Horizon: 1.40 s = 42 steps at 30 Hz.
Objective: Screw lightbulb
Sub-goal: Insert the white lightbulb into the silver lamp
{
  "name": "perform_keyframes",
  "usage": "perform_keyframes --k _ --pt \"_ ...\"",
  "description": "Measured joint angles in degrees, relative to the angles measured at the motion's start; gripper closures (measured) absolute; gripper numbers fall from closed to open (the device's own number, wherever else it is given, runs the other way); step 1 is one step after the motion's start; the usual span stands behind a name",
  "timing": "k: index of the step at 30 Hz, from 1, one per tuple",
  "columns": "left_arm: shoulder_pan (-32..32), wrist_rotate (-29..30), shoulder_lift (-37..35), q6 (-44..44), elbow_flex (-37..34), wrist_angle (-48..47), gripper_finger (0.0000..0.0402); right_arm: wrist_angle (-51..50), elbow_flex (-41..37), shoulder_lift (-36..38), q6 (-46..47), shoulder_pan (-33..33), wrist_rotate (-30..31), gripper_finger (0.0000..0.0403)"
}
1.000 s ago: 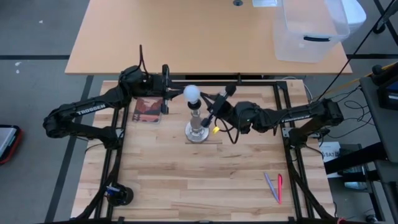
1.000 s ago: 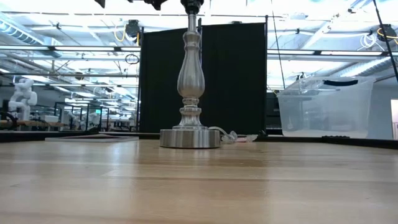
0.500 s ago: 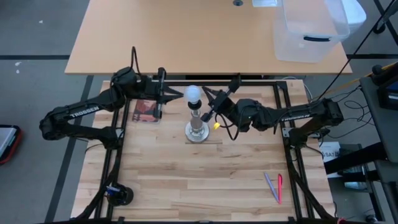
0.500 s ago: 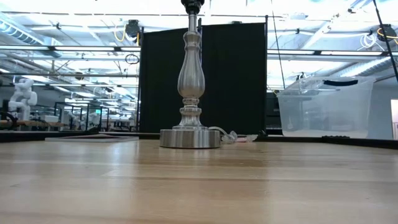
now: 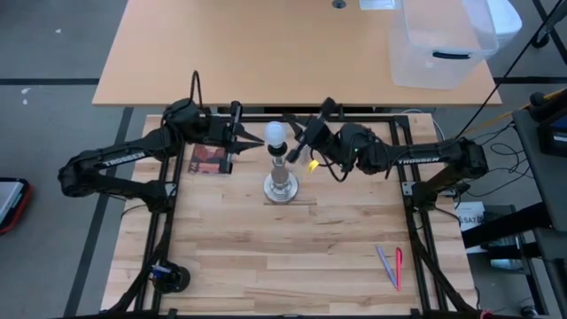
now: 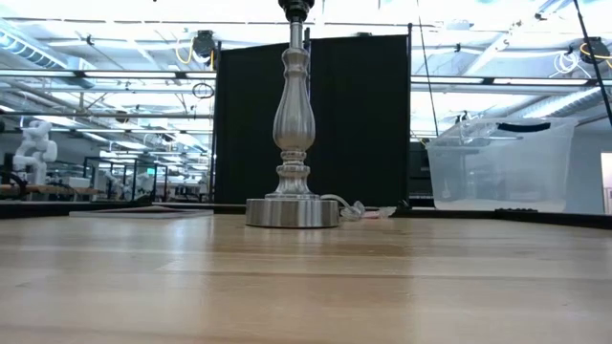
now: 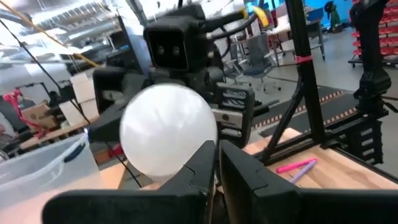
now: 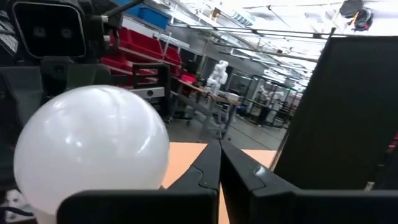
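The white lightbulb sits upright on top of the silver lamp stand, whose round base rests on the wooden table. The low view cuts the bulb off at its top edge. My left gripper is shut and level just left of the bulb. My right gripper is shut and close on the right of the bulb. Each wrist view shows the other arm's gripper behind the bulb. My left gripper's shut fingertips come level from the table's left, right beside the bulb's round head; I cannot tell whether they touch it. My right gripper's shut fingertips come level from the right beside the head; whether they touch it I cannot tell.
A small dark red card lies left of the stand under the left arm. Two pens lie at the near right, and a black round object at the near left. A clear plastic bin stands on the far table. A yellow-tipped cable trails right of the stand.
My right gripper has swung toward the table's far edge, from beside the bulb's head to its far right side, staying shut. The lamp stand has stayed in place.
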<state>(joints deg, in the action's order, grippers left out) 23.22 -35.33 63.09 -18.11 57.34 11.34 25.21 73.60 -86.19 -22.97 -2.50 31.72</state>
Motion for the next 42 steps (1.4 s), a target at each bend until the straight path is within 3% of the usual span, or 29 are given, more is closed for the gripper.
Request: perform_keyframes --k 15,31,42 --pt "1.9 -0.6 2.9 1.1 1.7 -0.3 0.0372 -3.1 0.1 0.1 2.5 -0.4 -1.6 0.0403" --pt "3.2 -0.3 3.3 1.3 1.7 -0.4 0.0372 -4.4 0.1 0.3 0.8 5.1 7.9 0.0403" --pt "4.6 2.4 4.5 2.6 1.7 0.1 0.0372 -6.8 0.0 -0.3 1.1 7.8 9.5 0.0403"
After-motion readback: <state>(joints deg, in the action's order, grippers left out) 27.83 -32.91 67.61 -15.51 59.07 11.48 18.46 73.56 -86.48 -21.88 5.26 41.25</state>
